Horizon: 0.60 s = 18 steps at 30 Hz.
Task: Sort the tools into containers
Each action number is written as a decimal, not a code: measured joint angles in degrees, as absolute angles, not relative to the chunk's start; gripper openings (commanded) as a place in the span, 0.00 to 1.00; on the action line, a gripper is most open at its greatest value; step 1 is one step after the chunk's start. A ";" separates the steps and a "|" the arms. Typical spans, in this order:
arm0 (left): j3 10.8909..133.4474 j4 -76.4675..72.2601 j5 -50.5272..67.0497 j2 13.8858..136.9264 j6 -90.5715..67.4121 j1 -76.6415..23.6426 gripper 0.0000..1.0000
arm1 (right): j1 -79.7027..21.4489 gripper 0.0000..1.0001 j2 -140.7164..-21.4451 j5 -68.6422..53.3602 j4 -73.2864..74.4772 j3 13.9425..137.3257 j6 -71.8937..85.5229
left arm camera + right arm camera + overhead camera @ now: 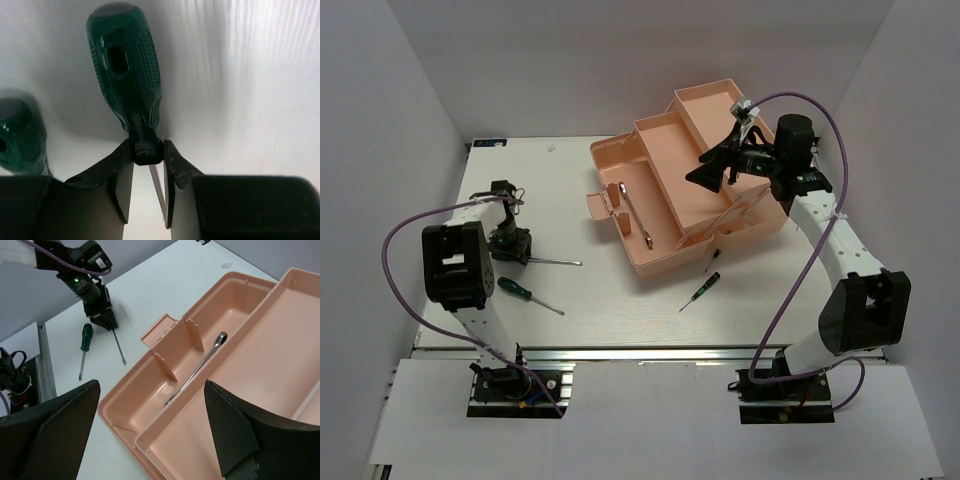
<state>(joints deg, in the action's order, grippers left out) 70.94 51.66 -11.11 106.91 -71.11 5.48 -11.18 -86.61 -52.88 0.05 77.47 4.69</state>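
Top view: left gripper (510,245) low at left centre of the desk (590,310), on a screwdriver (558,262); right gripper (705,172), jaws wide and empty, over the toolbox (670,190), upper right. Left wrist view: jaws pinch the collar below the handle (125,65) (light, rigid; bare shaft would likely slip). Right wrist view: wrench (200,362) lies inside the toolbox.

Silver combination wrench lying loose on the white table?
No, the silver combination wrench lies inside a long compartment of the salmon-pink plastic toolbox, not on the table.
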 measured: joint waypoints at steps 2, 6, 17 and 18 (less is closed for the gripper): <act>68.69 50.04 -9.37 104.60 -68.73 5.13 0.00 | -10.92 0.89 -86.61 -52.88 0.51 77.23 4.29; 66.43 47.70 -6.48 98.39 -64.03 2.92 0.00 | -10.83 0.89 -86.61 -52.88 1.63 76.97 3.86; 69.71 39.92 -3.44 78.41 -49.50 -11.51 0.00 | -10.83 0.89 -86.26 -52.75 2.33 76.64 1.45; 70.32 38.50 -1.78 77.54 -48.25 -12.14 0.00 | -10.83 0.89 -85.86 -52.62 2.59 76.29 0.80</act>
<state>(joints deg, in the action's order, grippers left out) 70.32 38.50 -1.78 77.54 -48.25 -12.14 -10.83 -85.86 -52.62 2.59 76.29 0.80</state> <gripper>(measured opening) 0.362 0.895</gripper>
